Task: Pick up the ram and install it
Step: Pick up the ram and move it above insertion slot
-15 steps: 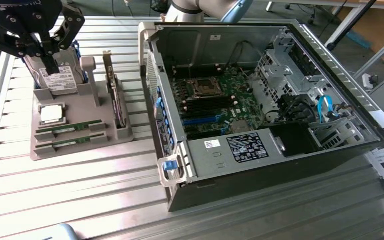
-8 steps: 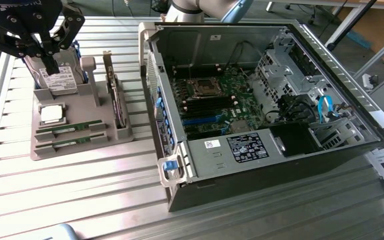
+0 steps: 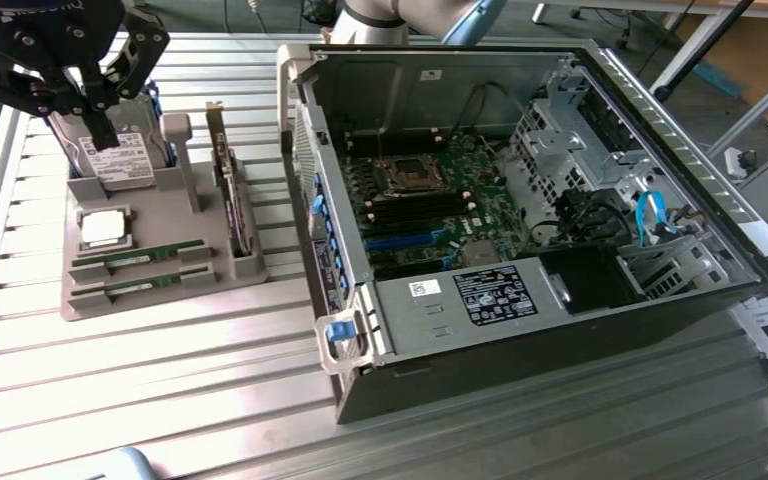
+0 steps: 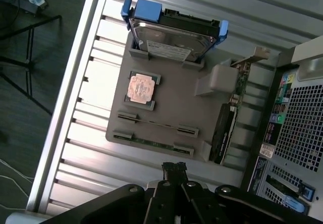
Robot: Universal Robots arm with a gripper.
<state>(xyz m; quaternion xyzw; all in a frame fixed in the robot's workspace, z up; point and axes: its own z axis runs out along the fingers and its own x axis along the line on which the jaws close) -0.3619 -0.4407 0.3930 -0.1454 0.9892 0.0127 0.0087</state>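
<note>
On the slatted metal table (image 3: 157, 380) the biggest item is one tower PC case (image 3: 411, 75), at the exterior view's right, laid on its side with the panel off. That leaves the motherboard (image 3: 444, 190) facing up, presumably so parts can go in from above. Beside it, at the exterior view's left, sits one grey fixture tray (image 3: 157, 230). Each part has its own pocket, so it sits at a known pose for picking. One hard drive (image 3: 117, 155) with blue rails stands on edge at the tray's far end. One expansion card (image 3: 235, 200) stands on edge along the side nearest the case. One square processor (image 3: 104, 228) lies flat mid-tray. Ram count is two. One ram stick (image 3: 137, 257) and a second ram stick (image 3: 144, 285) sit side by side at the tray's near end, each held at both ends by small clips, long edge up. That looks meant to give the fingers something to pinch. Both sit in their holders, untouched. The gripper (image 3: 101, 140) hangs above the tray, over the hard-drive end as the exterior view has it, clear of everything, with its fingers pressed together and nothing between them. From the wrist view its tips (image 4: 174, 167) sit just off the tray edge nearest the ram.
</note>
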